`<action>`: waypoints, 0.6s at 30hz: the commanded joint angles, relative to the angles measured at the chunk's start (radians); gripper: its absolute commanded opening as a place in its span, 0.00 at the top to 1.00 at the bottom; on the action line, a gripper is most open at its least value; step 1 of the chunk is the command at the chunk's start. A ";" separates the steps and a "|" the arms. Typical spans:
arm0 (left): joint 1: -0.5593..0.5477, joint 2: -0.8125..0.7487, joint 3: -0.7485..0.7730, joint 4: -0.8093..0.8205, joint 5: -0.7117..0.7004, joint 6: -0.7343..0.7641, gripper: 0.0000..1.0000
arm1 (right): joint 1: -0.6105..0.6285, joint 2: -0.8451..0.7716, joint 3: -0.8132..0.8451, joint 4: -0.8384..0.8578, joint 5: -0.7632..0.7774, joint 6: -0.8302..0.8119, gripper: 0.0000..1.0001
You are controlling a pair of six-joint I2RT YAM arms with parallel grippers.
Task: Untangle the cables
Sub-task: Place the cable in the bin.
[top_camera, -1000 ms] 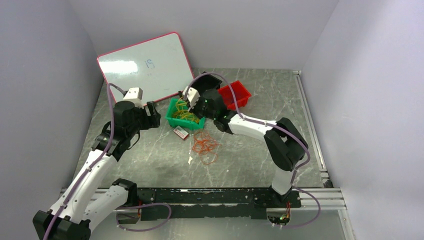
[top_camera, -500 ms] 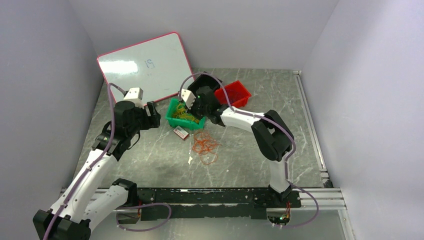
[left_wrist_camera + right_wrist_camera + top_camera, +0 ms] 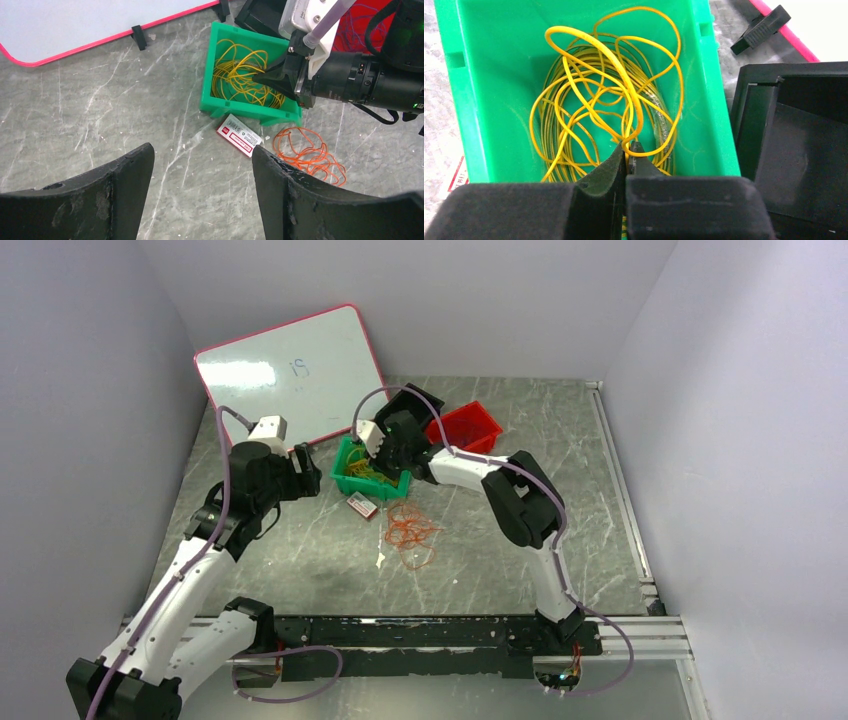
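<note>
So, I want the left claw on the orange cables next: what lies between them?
A red-and-white card, in line between the left claw and the orange cables; the top view shows it best.

A coil of cables (image 3: 234,71) was held in a bin (image 3: 235,109) on the table (image 3: 300,550); a packet (image 3: 239,135) was laid just before it, loose cables (image 3: 307,155) right of the packet, a whiteboard (image 3: 290,370) propped behind-left, a second bin (image 3: 478,425) behind-right
</note>
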 commanded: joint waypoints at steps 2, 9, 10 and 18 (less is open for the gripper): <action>0.009 0.000 0.018 -0.018 0.021 0.007 0.24 | -0.008 0.032 0.018 -0.010 -0.029 0.022 1.00; 0.009 -0.001 0.017 -0.018 0.023 0.006 0.24 | -0.020 0.019 0.015 -0.003 -0.042 0.039 0.85; 0.009 -0.001 0.018 -0.018 0.023 0.006 0.24 | -0.021 0.010 0.015 -0.001 -0.045 0.042 0.79; 0.009 -0.007 0.003 -0.014 0.025 0.000 0.24 | -0.029 -0.076 0.017 -0.012 -0.056 0.037 0.64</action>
